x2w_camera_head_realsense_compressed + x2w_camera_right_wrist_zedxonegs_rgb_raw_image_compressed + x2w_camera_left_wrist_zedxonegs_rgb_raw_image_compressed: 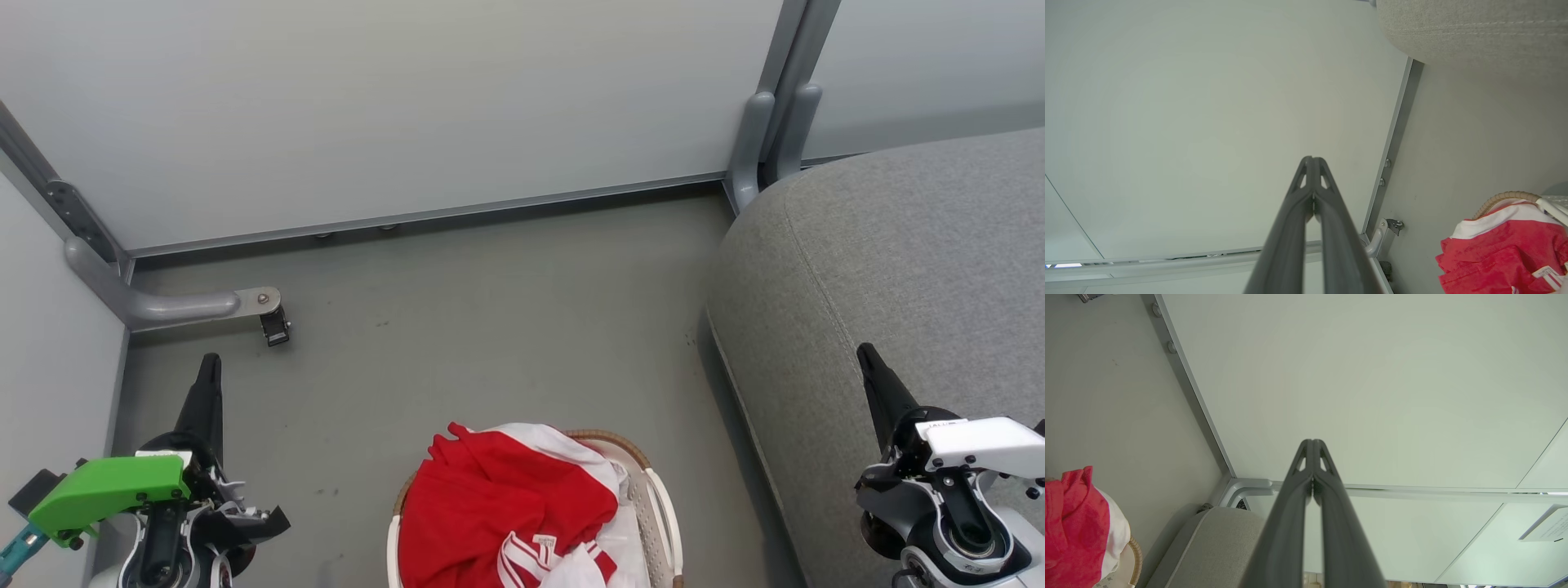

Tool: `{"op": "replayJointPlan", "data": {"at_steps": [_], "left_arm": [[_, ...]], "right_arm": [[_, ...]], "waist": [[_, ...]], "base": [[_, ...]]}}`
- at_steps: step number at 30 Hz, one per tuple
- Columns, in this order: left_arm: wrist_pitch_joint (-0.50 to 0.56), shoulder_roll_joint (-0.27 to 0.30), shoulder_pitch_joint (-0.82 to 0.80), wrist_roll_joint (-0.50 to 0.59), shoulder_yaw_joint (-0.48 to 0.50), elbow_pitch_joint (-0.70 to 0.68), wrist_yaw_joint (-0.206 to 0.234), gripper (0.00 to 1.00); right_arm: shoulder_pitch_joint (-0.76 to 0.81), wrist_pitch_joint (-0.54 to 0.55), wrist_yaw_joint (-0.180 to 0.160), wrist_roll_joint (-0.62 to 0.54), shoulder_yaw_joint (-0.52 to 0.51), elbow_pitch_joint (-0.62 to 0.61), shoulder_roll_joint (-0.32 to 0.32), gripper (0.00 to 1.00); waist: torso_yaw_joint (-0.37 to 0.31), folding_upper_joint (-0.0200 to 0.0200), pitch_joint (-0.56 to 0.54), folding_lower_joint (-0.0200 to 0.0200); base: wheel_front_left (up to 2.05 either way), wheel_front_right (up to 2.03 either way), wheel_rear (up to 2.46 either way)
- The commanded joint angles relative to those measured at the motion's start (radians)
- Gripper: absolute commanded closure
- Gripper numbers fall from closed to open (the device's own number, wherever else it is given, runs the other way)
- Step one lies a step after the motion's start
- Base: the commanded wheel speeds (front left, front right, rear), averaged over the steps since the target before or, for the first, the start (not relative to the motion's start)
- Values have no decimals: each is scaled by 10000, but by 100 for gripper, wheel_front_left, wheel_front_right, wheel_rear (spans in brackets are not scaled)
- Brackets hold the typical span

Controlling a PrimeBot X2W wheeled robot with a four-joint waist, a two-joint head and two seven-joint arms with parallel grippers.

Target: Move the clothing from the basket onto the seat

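Red clothing with white panels and stripes is heaped in the basket, a white one with a brown woven rim, at the bottom middle of the head view. The grey seat rises on the right. My left gripper is shut and empty, left of the basket over the floor. My right gripper is shut and empty, over the seat's front part. The left wrist view catches the clothing, the seat and the shut gripper. The right wrist view has the clothing, basket rim, seat and shut gripper.
Pale partition panels with grey metal frames close off the back and left. A grey bracket foot with a small black caster sticks out onto the grey floor at the left. A grey post stands beside the seat's back corner.
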Motion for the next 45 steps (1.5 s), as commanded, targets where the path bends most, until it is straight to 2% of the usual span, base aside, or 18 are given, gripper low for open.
{"op": "replayJointPlan", "data": {"at_steps": [1, 11, 12, 13, 14, 15, 16, 22, 31, 37, 45], "left_arm": [[25, 57, -85, -23, 0, -44, 7, 100], [25, 57, -85, -23, 0, -44, 7, 100], [-5, -6, 11, 3, -2, 33, -2, 0], [-15, -17, 45, 5, -11, 112, -4, 100], [-7, -44, 134, 3, -14, 224, -1, 0], [-18, -57, 191, 6, -29, 291, -4, 100], [-42, -64, 247, 14, -54, 352, -11, 0], [-350, -55, 359, 161, -326, 278, -100, 0], [-766, -42, 494, 794, -521, 67, -222, 0], [-1024, -34, 533, 1766, -409, -59, -296, 0], [-1356, -22, 596, 3721, -261, -361, -217, 0]], "right_arm": [[-39, -12, 0, 64, 21, -29, -62, 100], [-40, -20, 0, 72, 26, -31, -65, 100], [12, -2, 0, -7, 14, 26, 17, 0], [43, 0, 0, -18, 24, 90, 87, 100], [123, 0, 0, -7, 79, 188, 187, 0], [182, 0, 0, -25, 98, 234, 251, 100], [240, -1, 0, -58, 112, 282, 328, 0], [336, -6, 0, -551, -142, 269, 590, 0], [410, -13, 0, -1868, -694, 230, 944, 0], [431, -19, 0, -3181, -1062, 139, 1168, 0], [460, -26, 0, -5251, -1428, 87, 1449, 0]], "waist": [[0, 0, 0, 0], [0, 0, 0, 0], [0, 0, 0, 0], [0, 0, 1, 0], [-1, 0, 2, 0], [-1, 0, 3, 0], [-1, 0, 5, 0], [0, 17, -4, 0], [7, 0, 27, 0], [13, 0, 40, 0], [20, 0, 65, 0]], "base": [[0, 0, 0], [0, 0, 0], [0, 0, 0], [0, 0, 0], [0, 0, 0], [0, 0, 0], [0, 0, 0], [0, 0, 0], [0, 0, 0], [0, 0, 0], [0, 0, 0]]}}
